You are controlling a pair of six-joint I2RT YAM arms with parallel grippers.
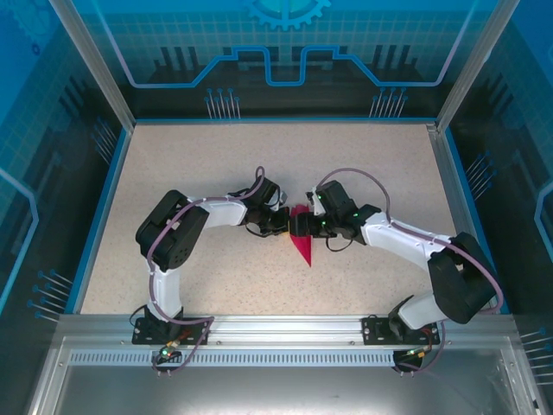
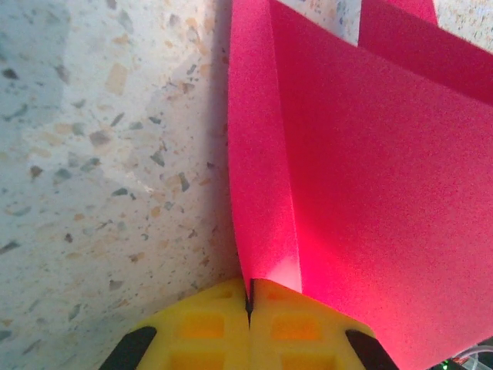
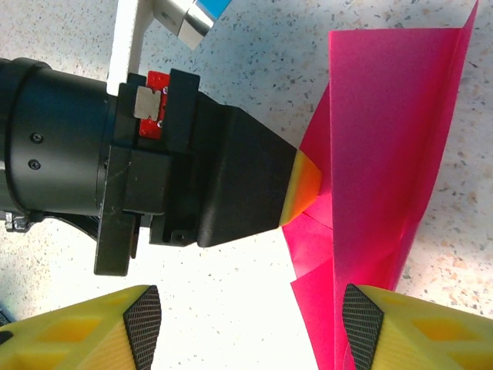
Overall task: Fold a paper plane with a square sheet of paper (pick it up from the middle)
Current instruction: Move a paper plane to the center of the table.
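The magenta sheet of paper (image 1: 302,248) is folded into a narrow shape with its point toward the near edge, mid-table. My left gripper (image 1: 288,223) is shut on a folded edge of it. In the left wrist view the yellow fingertips (image 2: 231,308) press together on the crease and the paper (image 2: 370,177) fans upward. My right gripper (image 1: 306,226) faces it from the right. In the right wrist view this gripper (image 3: 253,324) stands open, and the paper's (image 3: 385,154) lower flaps hang beside its right pad (image 3: 360,324). The left gripper's yellow tip (image 3: 304,189) pinches the paper there.
The speckled tabletop (image 1: 199,164) is bordered by a blue rim and metal frame posts (image 1: 95,60). The arm bases (image 1: 160,324) sit on the aluminium rail at the near edge.
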